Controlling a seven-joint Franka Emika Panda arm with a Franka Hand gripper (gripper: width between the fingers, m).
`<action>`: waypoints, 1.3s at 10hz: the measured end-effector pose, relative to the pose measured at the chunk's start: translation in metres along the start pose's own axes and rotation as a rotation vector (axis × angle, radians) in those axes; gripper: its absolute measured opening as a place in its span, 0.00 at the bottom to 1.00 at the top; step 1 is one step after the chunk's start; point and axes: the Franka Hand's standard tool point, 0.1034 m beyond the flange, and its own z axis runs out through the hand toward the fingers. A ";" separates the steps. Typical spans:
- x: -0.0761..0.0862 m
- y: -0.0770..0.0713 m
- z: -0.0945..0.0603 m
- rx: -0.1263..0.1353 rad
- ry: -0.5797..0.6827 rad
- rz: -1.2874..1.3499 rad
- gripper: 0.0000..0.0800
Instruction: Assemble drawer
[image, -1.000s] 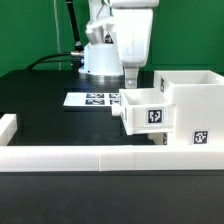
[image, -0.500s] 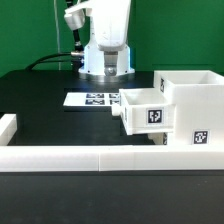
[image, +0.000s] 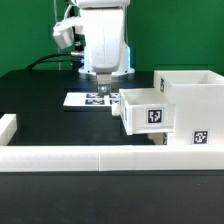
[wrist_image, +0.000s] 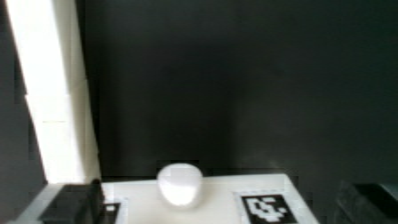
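The end effector (image: 104, 97), its fingers apart and holding nothing, hangs near the white drawer's knob. The white plastic drawer casing (image: 190, 108) stands on the black worktop (image: 50, 110) toward the exterior view's right, a small white tray (image: 142, 108) protruding from its open front, just beside the end effector.

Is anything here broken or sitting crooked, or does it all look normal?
Nothing looks broken or spilled. One small tray sticks partway out of the tall box casing instead of sitting flush, which is probably just an unfinished step. The tool hangs near the drawer's knob, holding nothing visible.
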 end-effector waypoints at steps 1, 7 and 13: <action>-0.004 0.002 0.005 0.002 0.016 0.001 0.81; -0.013 0.012 0.029 0.024 0.188 0.018 0.81; 0.008 0.011 0.035 0.043 0.193 0.031 0.81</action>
